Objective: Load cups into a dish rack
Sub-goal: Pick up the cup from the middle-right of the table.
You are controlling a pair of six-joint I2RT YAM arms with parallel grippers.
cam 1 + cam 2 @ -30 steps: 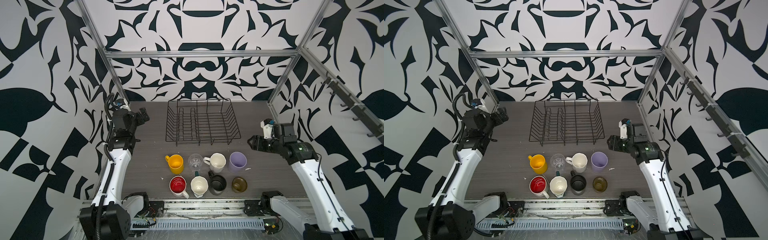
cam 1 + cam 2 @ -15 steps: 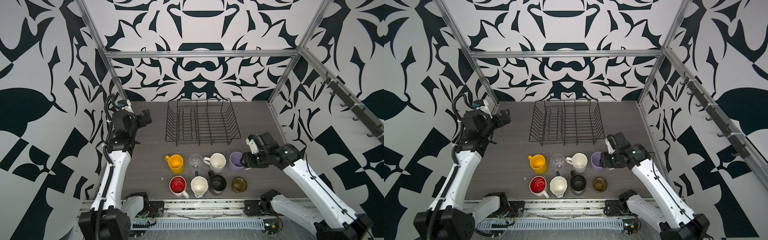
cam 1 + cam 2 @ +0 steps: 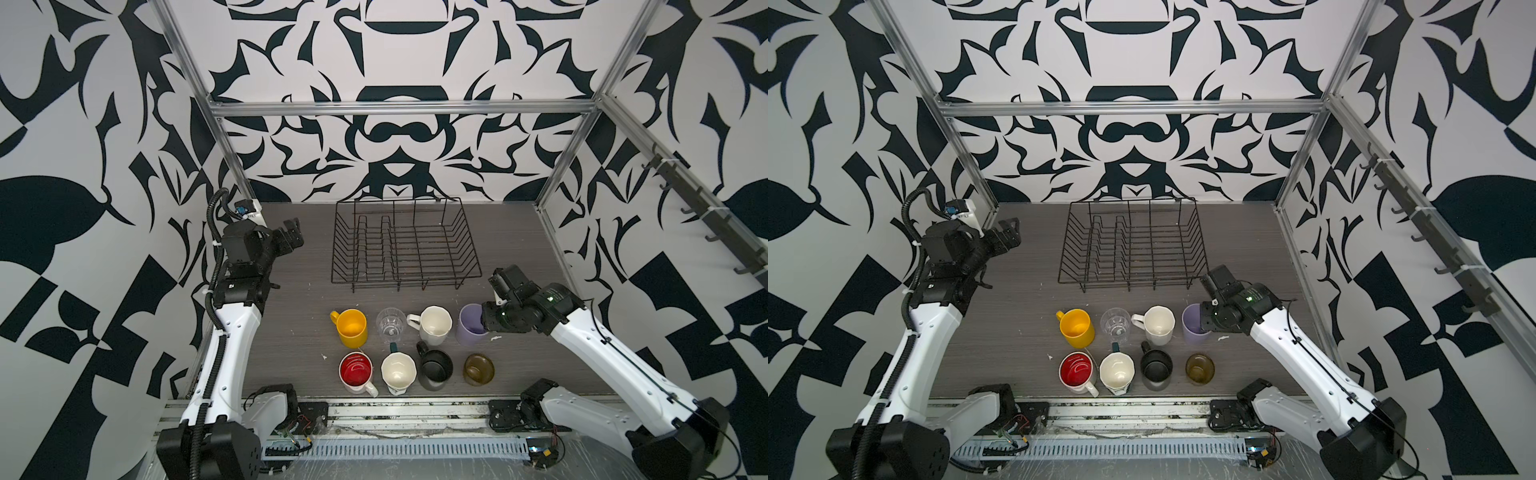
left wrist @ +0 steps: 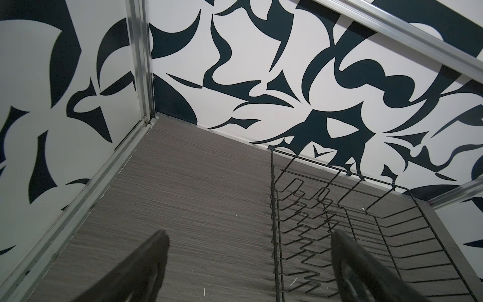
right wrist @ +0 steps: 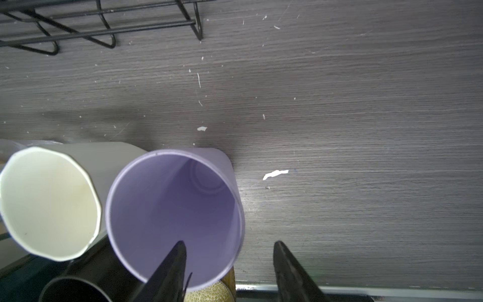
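Several cups stand upright in two rows before the black wire dish rack: yellow mug, clear glass, white faceted mug, lilac tumbler, red-inside mug, teal cream-inside mug, black mug, olive-brown cup. My right gripper is open and straddles the lilac tumbler's right wall, one finger inside, one outside, with gaps showing. My left gripper hangs wide open and empty left of the rack.
Patterned walls and aluminium posts close in the grey wood-grain table on three sides. A metal rail runs along the front edge. Small white scraps lie right of the tumbler.
My right arm swung in from the right side and came down onto the lilac tumbler, its jaws narrowing. The left gripper barely moved.
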